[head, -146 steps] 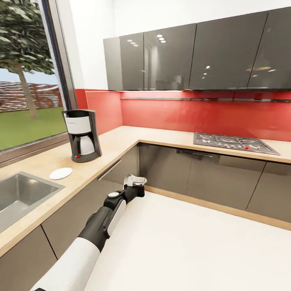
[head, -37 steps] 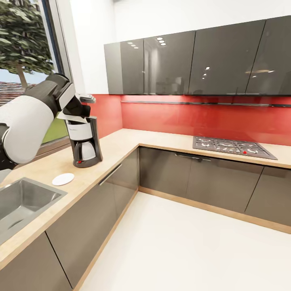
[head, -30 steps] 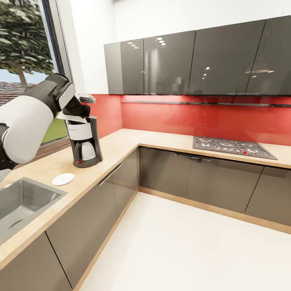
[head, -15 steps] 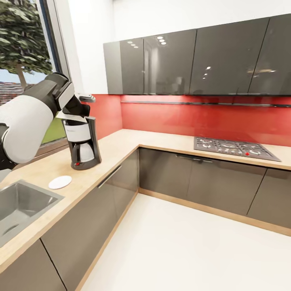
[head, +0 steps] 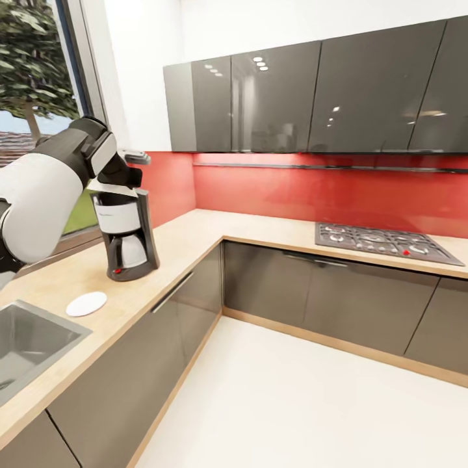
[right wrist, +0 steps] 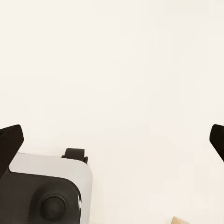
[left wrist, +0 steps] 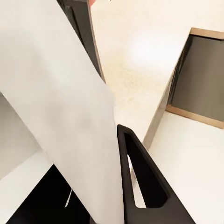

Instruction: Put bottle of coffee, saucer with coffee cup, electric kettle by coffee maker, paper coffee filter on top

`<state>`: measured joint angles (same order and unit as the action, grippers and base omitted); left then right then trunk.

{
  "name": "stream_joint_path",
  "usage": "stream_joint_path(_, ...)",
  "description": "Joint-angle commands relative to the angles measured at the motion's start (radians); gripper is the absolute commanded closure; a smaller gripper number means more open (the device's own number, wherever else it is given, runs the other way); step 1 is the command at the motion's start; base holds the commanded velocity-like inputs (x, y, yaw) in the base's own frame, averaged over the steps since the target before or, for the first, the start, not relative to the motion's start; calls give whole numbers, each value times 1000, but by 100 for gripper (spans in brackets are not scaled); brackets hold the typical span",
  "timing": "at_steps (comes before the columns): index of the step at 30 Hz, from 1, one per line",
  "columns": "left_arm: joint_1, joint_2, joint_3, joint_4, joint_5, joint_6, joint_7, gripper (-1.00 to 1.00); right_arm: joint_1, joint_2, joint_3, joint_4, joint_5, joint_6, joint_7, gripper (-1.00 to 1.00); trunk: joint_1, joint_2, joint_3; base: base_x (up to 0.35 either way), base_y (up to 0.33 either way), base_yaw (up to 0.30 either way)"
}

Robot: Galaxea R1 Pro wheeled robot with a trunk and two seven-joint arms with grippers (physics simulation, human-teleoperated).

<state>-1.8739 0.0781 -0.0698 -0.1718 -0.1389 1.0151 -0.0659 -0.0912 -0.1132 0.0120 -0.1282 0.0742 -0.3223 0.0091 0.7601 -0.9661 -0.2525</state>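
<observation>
The black and white coffee maker (head: 125, 235) stands on the wooden countertop (head: 188, 234) by the window. My left gripper (head: 122, 174) hovers just over its top, shut on a white paper coffee filter (left wrist: 60, 116). In the head view the filter (head: 105, 189) shows as a pale strip between the gripper and the maker's lid. One black finger (left wrist: 140, 182) presses against the sheet; the other is hidden behind it. A white saucer (head: 86, 303) lies on the counter in front of the maker. My right gripper (right wrist: 112, 140) hangs open over the white floor.
A steel sink (head: 29, 341) is set in the counter at the near left. A gas hob (head: 383, 237) sits on the far counter run under dark wall cabinets (head: 292, 97). The robot's base (right wrist: 42, 191) shows below the right gripper.
The left arm has risen from beside the cabinets to above the coffee maker, holding the filter. Over the last second it kept its place there while the camera shifted.
</observation>
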Motion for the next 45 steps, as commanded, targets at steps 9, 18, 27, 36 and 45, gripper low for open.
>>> stream_joint_path(9, -1, 29, -6, 1, -5, 2, -8, 100, -1, 0, 0, 0, 7, -3, 0, -100, 0, -1, -1, 43, 0, 0)
stream_joint_path(18, -1, 40, -7, 0, -6, -1, -8, 100, -1, 0, 0, 1, 7, -3, 0, -100, 0, -1, -1, 1, 0, 0)
stream_joint_path(27, -112, 41, -8, 136, -8, 5, -8, 100, -1, 0, 0, 1, 7, -3, -1, -100, 0, -1, -1, 0, 0, 0)
stream_joint_path(36, -132, 48, -43, 148, -8, 13, -8, 100, -1, 0, 0, 0, 7, -3, -1, -100, 0, -1, -1, 0, 0, 0)
stream_joint_path(45, -134, 137, -106, 145, -8, 8, -8, 100, -1, 0, 0, 1, 7, -4, -1, -100, 0, -1, -1, 0, 0, 0)
